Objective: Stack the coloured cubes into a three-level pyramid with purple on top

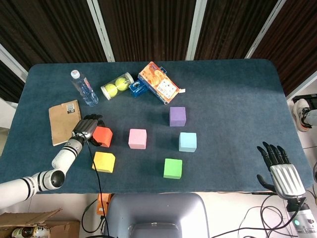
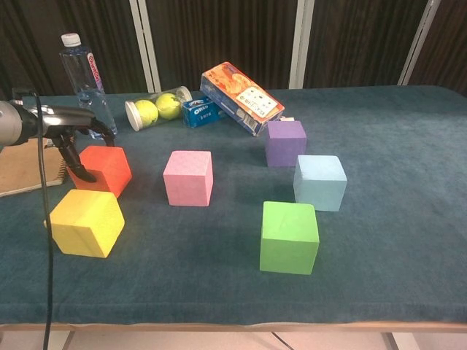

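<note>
Nearest the robot, the yellow cube [image 2: 85, 222] and the green cube [image 2: 289, 237] sit toward the front edge of the desk [image 1: 233, 99], well apart from each other. Just behind the yellow one lies the red cube [image 1: 102, 137], and here is the relation that matters: the left hand [image 1: 84, 129] is pressed against that cube's left side, fingers curled around its back side and thumb at its front side, so the cube lies directly to the right of the hand. Whether the fingers actually clamp it or only rest on it cannot be told from either view.

The right hand [image 1: 277, 168] hangs off the front right corner of the desk, fingers spread and holding nothing, far from every cube; the left hand is plainly the nearer one for anything on this side.

Further back, the pink cube [image 1: 137, 139] sits to the right of the red one with a clear gap between, then the light blue cube [image 1: 187, 142], and behind it the purple cube [image 1: 177, 116], none stacked yet. A push or carry rightward toward the pink cube looks like the likely coming move.
</note>
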Robot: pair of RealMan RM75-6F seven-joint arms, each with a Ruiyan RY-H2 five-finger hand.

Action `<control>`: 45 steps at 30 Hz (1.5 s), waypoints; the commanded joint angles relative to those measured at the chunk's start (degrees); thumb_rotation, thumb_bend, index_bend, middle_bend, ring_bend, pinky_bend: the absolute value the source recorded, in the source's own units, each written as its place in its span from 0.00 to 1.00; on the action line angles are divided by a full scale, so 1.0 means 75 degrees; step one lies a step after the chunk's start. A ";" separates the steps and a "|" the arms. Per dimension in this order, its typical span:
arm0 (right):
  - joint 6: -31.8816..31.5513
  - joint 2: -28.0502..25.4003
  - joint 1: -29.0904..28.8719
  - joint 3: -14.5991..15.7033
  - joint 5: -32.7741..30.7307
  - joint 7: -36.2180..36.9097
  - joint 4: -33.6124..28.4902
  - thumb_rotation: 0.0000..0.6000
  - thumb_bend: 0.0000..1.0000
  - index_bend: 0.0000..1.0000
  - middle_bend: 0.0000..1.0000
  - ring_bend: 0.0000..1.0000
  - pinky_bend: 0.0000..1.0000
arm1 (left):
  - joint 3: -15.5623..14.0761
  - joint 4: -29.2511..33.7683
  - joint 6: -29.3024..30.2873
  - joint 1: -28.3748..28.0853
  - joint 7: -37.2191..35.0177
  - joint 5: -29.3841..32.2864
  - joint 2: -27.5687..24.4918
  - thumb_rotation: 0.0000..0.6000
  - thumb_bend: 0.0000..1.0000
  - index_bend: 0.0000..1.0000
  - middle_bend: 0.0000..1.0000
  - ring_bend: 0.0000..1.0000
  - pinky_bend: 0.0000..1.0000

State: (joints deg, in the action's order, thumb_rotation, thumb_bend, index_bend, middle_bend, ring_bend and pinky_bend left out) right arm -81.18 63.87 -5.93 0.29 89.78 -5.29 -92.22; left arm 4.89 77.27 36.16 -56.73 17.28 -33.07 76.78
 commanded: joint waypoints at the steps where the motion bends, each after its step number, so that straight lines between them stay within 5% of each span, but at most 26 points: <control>1: 0.0001 -0.0001 0.0002 0.0007 0.0007 -0.0004 -0.0006 1.00 0.25 0.00 0.00 0.00 0.00 | 0.0100 0.0178 0.0125 0.0021 -0.0114 0.0022 -0.0074 1.00 0.23 0.49 0.11 0.00 0.08; 10: 0.0001 -0.0008 0.0001 0.0044 0.0086 0.0006 -0.0005 1.00 0.25 0.00 0.00 0.00 0.00 | 0.0583 0.0921 0.0864 -0.0052 -0.0377 0.1007 -0.0015 1.00 0.26 0.50 0.11 0.00 0.08; 19: -0.0022 -0.0024 0.0010 0.0081 0.0166 0.0046 -0.0006 1.00 0.25 0.00 0.00 0.00 0.00 | 0.0418 0.1109 0.1934 -0.0603 0.0996 0.2121 0.0518 1.00 0.27 0.50 0.11 0.00 0.08; 45: 0.0008 -0.0068 0.0000 0.0075 0.0147 0.0107 -0.0020 1.00 0.25 0.00 0.00 0.00 0.00 | 0.0609 0.1007 0.2032 -0.0864 0.1876 0.2795 0.1021 1.00 0.26 0.50 0.11 0.01 0.08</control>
State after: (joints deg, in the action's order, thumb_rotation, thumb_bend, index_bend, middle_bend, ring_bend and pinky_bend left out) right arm -81.11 63.37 -5.94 0.85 90.88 -4.48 -92.38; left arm 9.38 84.75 51.26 -63.13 31.24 -12.18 84.33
